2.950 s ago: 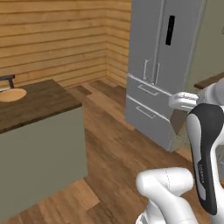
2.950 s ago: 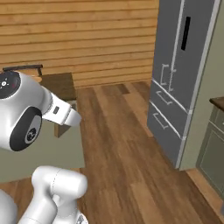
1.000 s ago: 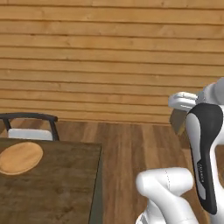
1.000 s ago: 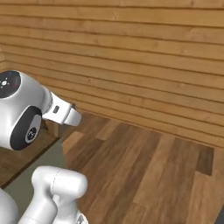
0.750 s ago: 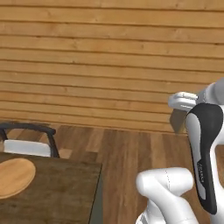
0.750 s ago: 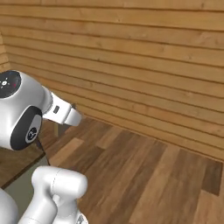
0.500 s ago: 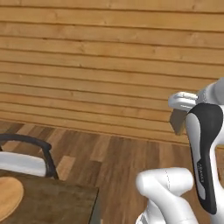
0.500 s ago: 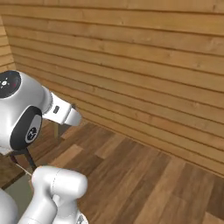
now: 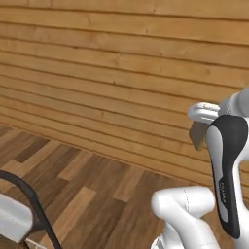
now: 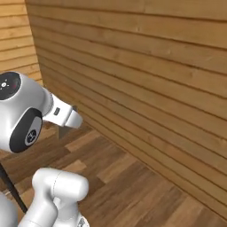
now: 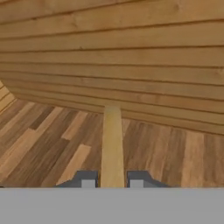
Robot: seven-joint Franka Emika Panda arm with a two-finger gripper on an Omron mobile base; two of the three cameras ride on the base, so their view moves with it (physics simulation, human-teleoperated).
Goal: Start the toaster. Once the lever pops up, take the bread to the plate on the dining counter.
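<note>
I see the bread (image 11: 112, 146) edge-on, its lower end hidden between the fingertips (image 11: 87, 179) of my pincer (image 11: 112, 179), which is clenched on it. A dark chair (image 9: 29, 206), cut off at the frame edge, stands low to the pincer's left.

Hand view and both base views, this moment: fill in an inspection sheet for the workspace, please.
Surface: no worktop in frame; wood plank floor below the arm.
Job's things: bread held edge-on, seen as a thin tan strip running away from the hand.
Clutter: nothing seen.
Grippers: end effector shut on the bread, one dark finger tip on each side of it, carried in the air over the floor.
Cables: nothing seen.
Surroundings: wall of horizontal wood planks straight ahead; chair with black frame and pale seat at the lower left of the left base view.
</note>
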